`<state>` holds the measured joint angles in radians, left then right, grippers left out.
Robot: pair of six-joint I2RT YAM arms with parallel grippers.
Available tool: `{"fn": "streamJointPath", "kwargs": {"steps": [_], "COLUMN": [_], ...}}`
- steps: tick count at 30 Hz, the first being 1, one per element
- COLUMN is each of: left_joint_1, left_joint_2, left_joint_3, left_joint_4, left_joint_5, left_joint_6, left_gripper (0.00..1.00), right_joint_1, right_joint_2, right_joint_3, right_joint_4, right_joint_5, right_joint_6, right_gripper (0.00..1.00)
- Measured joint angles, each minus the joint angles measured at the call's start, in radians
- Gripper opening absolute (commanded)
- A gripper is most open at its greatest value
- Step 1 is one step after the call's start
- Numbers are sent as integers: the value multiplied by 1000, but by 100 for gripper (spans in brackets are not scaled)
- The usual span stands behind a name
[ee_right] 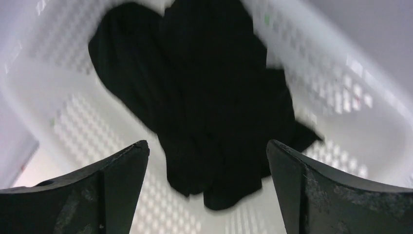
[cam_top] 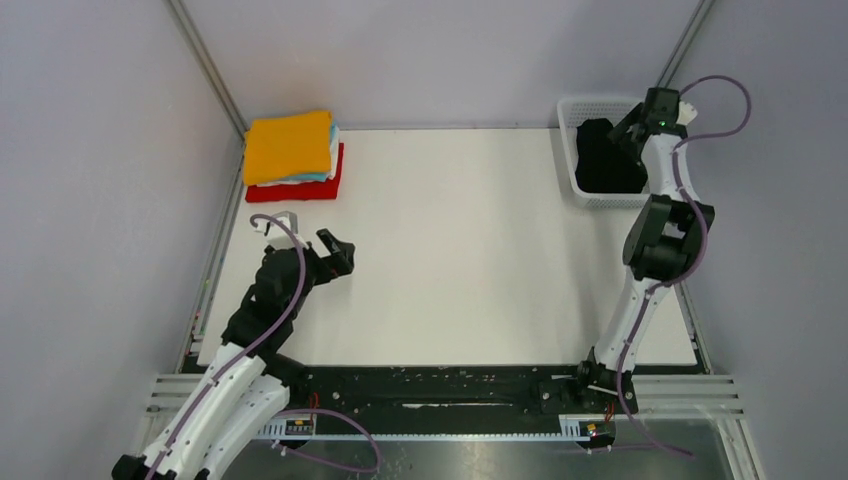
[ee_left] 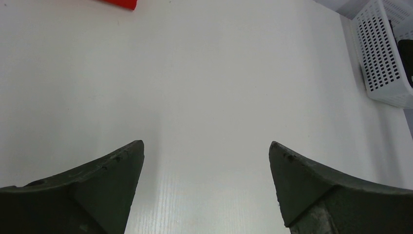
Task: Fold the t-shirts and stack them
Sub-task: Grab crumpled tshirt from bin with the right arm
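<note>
The orange t-shirt (cam_top: 288, 145) and red t-shirt (cam_top: 300, 193) are plain. The black t-shirt (ee_right: 214, 97) is solid black. The mesh basket (ee_right: 336, 92) is white, and so is the table (cam_top: 460, 240).

A stack of folded t-shirts (cam_top: 292, 155) sits in the far left corner of the bench (cam_top: 470, 250). A basket (cam_top: 590, 101) stands at the far right corner, well apart from the stack, with a loose t-shirt (cam_top: 605, 160) lying inside it. The left gripper (cam_top: 340, 255) hangs over the near left part of the bench, in front of the stack and apart from it, pointing across the middle toward the basket, while the right gripper (ee_right: 207, 146) hangs over the basket, above the loose t-shirt, with the basket's walls on either side of it.
</note>
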<state>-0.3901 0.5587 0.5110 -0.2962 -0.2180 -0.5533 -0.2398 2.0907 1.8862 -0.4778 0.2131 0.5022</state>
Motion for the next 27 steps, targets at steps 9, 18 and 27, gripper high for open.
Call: {"fn": "streamJointPath", "kwargs": {"steps": [9, 18, 27], "left_joint_1": [0, 0, 0], "left_joint_2": [101, 227, 367], "left_joint_3": [14, 46, 92], "left_joint_4": [14, 44, 74], "left_joint_5": [-26, -26, -23], "left_joint_6": [7, 7, 14], "left_gripper": [99, 99, 99], "right_joint_1": [-40, -26, 19], "right_joint_2": [424, 483, 502], "right_joint_3": [581, 547, 452], "right_joint_4": [-33, 10, 180], "right_joint_5": [34, 4, 37], "right_joint_6": [-302, -695, -1149], "right_gripper": [100, 98, 98]}}
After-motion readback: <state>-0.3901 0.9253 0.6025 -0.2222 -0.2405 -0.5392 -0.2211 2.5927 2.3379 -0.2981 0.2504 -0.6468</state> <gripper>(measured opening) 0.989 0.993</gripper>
